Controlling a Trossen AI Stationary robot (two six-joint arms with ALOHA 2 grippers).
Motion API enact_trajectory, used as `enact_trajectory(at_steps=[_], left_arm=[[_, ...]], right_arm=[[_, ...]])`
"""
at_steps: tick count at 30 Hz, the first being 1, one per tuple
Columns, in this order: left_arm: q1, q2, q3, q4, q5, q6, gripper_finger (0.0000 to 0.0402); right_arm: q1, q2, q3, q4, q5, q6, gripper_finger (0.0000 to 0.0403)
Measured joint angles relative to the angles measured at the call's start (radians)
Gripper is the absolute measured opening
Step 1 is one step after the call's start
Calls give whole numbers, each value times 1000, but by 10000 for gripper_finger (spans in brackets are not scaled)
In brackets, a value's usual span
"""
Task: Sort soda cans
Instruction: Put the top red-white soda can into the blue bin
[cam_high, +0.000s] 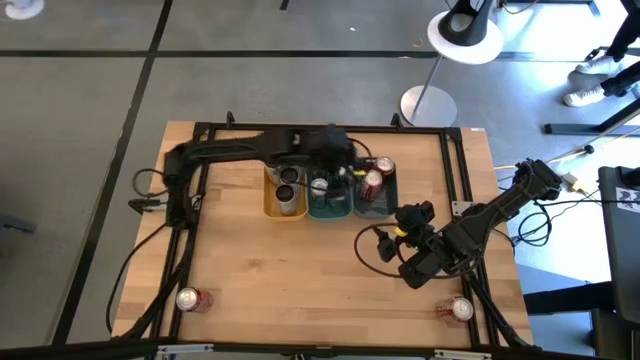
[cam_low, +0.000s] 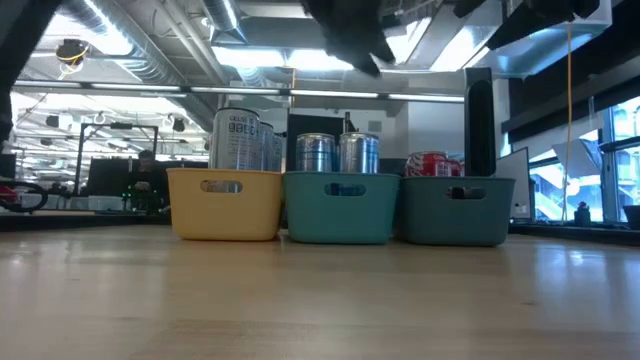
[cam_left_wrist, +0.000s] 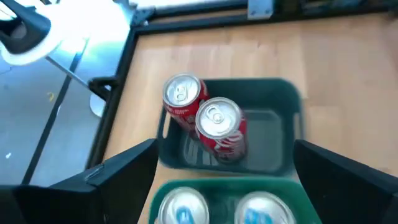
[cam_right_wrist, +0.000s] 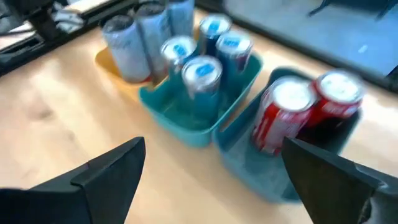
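Three trays stand side by side at the table's far middle: a yellow tray (cam_high: 270, 205), a teal tray (cam_high: 330, 210) and a dark tray (cam_high: 378, 208). Grey soda cans (cam_right_wrist: 127, 37) stand in the yellow one, silver-teal cans (cam_right_wrist: 202, 74) in the teal one, and two red cans (cam_left_wrist: 217, 127) upright in the dark one. My left gripper (cam_left_wrist: 225, 149) hangs open above the teal tray with nothing between its fingers. My right gripper (cam_high: 372, 245) stands open over bare table, nearer than the trays and to their right.
Two more red cans stand on the table near its front corners, one at the left (cam_high: 190, 298) and one at the right (cam_high: 460, 309). A black frame (cam_high: 455, 170) runs round the table's edges. The wood between the trays and the front edge is bare.
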Motion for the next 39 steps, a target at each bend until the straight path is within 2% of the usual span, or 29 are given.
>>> enact_trajectory(at_steps=[4,7,13,16,19,22,25,27,30,35,39], left_arm=[[-17,-123,-23,-93,0,-21,359],[-22,-223,-88,-134,0,-65,359],[-48,-444,-353,-143,-18,-218,359],[-83,-558,-496,-131,-62,-307,359],[-127,-664,-619,-101,-124,-372,359],[-165,-755,-713,-77,-172,-418,359],[-191,-833,-775,-71,-202,-441,359],[-202,-878,-806,-70,-235,-445,359],[-217,-930,-846,-62,-272,-446,359],[-237,-984,-895,-62,-278,-464,359],[-254,-999,-934,-63,-280,-498,359]], right_arm=[[0,0,0,63,-92,0,376],[0,3,0,132,-88,-12,376],[-57,10,0,190,-65,-131,376],[-112,12,0,210,-70,-194,376],[-197,11,0,212,-125,-260,376],[-253,11,0,130,-179,-291,363],[-278,11,-1,6,-278,-289,325],[-291,9,-27,7,-317,-290,290],[-308,-6,-115,72,-355,-298,231],[-362,-33,-288,254,-388,-363,128],[-414,-64,-356,377,-391,-438,57]])
